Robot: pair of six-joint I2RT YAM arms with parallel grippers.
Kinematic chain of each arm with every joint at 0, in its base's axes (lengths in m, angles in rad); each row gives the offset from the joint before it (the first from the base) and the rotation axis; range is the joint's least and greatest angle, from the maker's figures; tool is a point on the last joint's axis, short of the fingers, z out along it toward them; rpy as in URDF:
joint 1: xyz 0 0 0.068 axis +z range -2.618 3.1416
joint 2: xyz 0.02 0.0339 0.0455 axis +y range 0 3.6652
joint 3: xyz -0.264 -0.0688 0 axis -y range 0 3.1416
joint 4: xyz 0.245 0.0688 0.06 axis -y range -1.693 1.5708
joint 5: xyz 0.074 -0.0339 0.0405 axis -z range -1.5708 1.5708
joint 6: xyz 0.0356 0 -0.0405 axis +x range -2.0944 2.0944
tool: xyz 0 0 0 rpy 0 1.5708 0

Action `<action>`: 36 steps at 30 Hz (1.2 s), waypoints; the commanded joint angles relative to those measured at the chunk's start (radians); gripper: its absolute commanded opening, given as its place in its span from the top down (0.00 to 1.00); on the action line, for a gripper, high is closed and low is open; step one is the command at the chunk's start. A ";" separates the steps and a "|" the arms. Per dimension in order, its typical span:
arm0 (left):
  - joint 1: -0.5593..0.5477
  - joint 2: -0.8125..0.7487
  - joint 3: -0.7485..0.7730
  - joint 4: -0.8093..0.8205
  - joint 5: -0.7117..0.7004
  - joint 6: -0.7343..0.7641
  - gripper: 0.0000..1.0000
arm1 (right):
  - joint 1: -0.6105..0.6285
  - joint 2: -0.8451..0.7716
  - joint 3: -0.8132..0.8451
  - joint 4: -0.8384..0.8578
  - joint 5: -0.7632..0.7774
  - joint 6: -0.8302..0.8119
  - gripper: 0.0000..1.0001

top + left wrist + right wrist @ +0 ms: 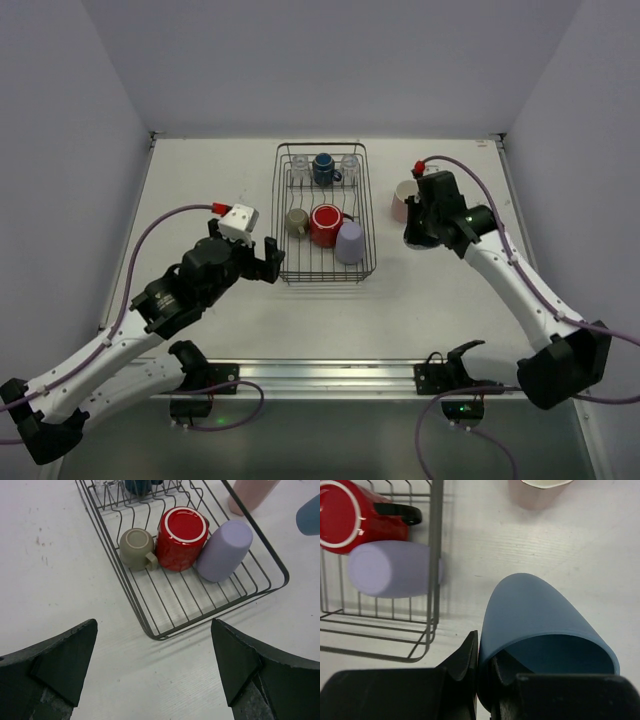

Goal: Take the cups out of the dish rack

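Observation:
The dark wire dish rack (326, 280) stands at the table's middle. It holds a dark blue mug (324, 168) and two clear glasses (299, 166) at the back. An olive mug (298, 221), a red mug (326, 225) and a lavender tumbler (350, 242) lie in front. A pink cup (403, 198) stands on the table right of the rack. My right gripper (485, 650) is shut on the rim of a light blue cup (540, 620), right of the rack near the pink cup. My left gripper (155, 665) is open and empty, just off the rack's near left corner (150, 630).
Grey walls close the table on three sides. A metal rail (320, 375) runs along the near edge between the arm bases. Bare white table lies left of the rack and in front of it.

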State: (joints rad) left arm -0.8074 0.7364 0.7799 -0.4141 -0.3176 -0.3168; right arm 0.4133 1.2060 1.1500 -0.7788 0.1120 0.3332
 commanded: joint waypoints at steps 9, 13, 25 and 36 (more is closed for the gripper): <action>0.001 -0.028 -0.034 0.008 -0.015 0.059 0.00 | -0.048 0.334 0.135 0.015 -0.052 -0.115 0.96; 0.001 -0.015 -0.036 0.009 0.000 0.059 0.00 | -0.048 0.405 0.136 0.039 -0.070 -0.118 0.96; 0.004 0.023 -0.019 0.023 0.051 0.056 0.00 | -0.050 0.448 0.136 0.055 -0.081 -0.120 0.61; 0.001 0.107 0.064 0.054 0.196 -0.019 0.03 | -0.045 0.226 0.146 0.062 -0.101 -0.089 0.45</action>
State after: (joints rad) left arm -0.8074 0.8242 0.7788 -0.4145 -0.1993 -0.2966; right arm 0.3660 1.5879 1.2602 -0.7372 0.0326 0.2379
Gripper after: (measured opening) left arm 0.977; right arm 0.537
